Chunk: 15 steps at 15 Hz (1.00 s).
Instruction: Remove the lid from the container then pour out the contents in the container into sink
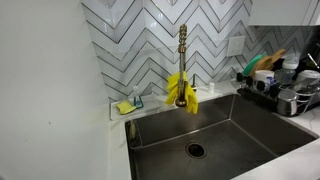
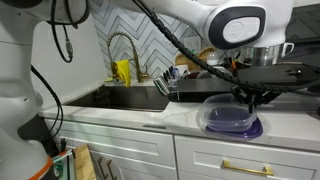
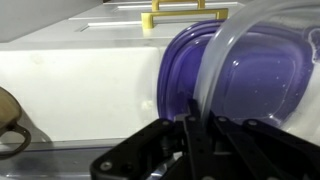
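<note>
A: Gripper (image 3: pixel 192 124): jaws nearly together, pinching the right rim of the clear container (image 3: pixel 222 55). The container sits tilted, right edge up, over the purple lid (image 3: pixel 176 72).

B: Why grip the rim?

A: My judgement: an edge grip lets the container lift off instead of dragging the lid along. The container looks empty through the plastic.

B: Where does the container sit?

A: On the white worktop (image 2: pixel 150 118), near its front edge above a brass-handled drawer (image 2: pixel 246 168). The sink (image 2: pixel 128 98) is close by, just left along the worktop, so pouring will need a carry.

B: And the room?

A: A kitchen. The steel basin has a dark drain (image 1: pixel 195 150), and yellow rubber gloves hang on the brass faucet (image 1: pixel 183 45). There is chevron tile (image 1: pixel 140 40) behind and a dish rack (image 1: pixel 275 88) beside.
</note>
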Motion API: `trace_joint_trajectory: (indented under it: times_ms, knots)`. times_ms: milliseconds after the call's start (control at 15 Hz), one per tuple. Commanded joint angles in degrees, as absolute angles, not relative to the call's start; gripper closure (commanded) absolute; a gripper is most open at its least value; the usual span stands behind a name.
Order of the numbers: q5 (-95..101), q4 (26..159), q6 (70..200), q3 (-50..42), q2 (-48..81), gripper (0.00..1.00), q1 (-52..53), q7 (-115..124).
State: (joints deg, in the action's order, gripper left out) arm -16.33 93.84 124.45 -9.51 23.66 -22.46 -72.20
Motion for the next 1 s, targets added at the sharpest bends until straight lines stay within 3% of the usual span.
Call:
trace_joint_trajectory:
  times_ms: [0, 933]
  knots:
    - [-17.7, 91.8, 123.4, -8.0, 24.5, 0.99, -24.0, -72.1]
    - [-15.7, 91.0, 123.7, -7.6, 26.7, 0.99, -23.7, -70.4]
